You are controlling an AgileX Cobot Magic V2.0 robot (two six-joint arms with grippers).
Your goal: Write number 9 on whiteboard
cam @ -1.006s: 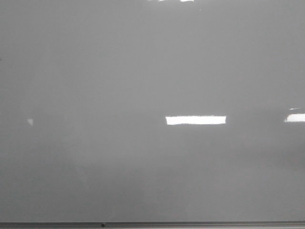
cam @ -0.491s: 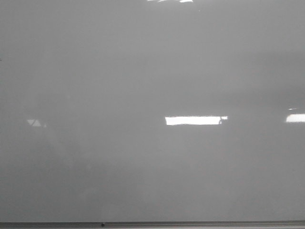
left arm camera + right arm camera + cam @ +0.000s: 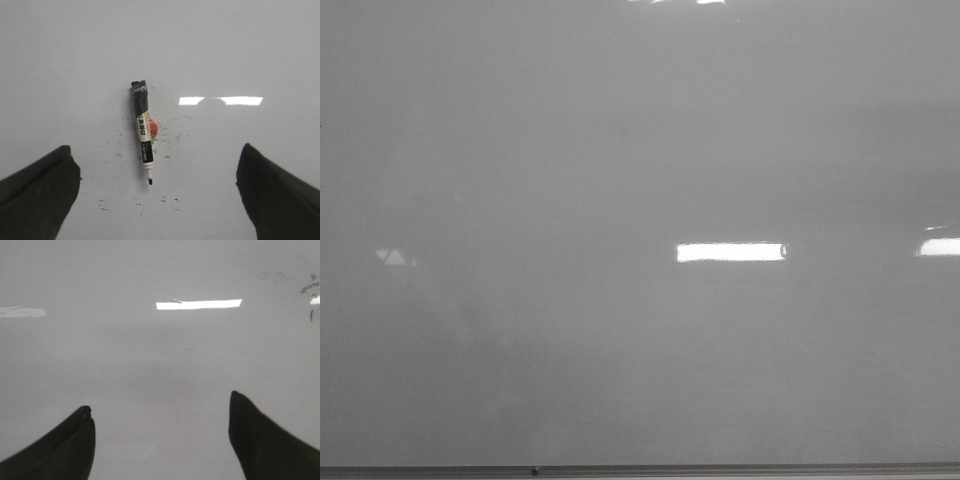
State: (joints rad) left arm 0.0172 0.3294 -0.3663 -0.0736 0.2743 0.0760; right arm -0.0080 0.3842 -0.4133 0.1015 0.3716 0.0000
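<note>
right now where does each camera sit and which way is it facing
Front view: faces forward over the whiteboard, its metal edge strip at the bottom; no arm shows.
Left wrist view: on the left arm, looking down at an uncapped marker lying on the board; the open left claw frames it.
Right wrist view: on the right arm, looking at bare board between the open right claw.
All three share the glossy board with its light reflections.
</note>
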